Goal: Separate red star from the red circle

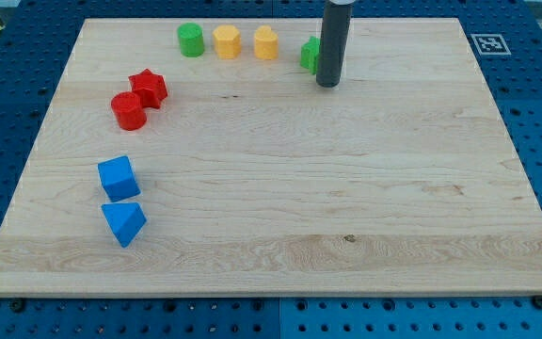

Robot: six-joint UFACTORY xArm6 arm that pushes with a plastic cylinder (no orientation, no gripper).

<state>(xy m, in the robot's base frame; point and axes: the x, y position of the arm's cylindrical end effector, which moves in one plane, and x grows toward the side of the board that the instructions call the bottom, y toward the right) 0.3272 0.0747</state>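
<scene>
Our rod carries no claw, so no grasp state; my tip (327, 85) partly hides a green block (309, 55), shape unclear. Red star (149, 88) touches red circle (128, 110), well left.

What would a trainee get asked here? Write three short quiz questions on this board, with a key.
1. True or false: the red star touches the red circle.
2. Which block sits right beside my tip: (a) green circle, (b) the partly hidden green block, (c) blue cube?
3. How many yellow blocks lie along the view's top?

Key: 1 true; 2 b; 3 two, a yellow block and another yellow block.
</scene>
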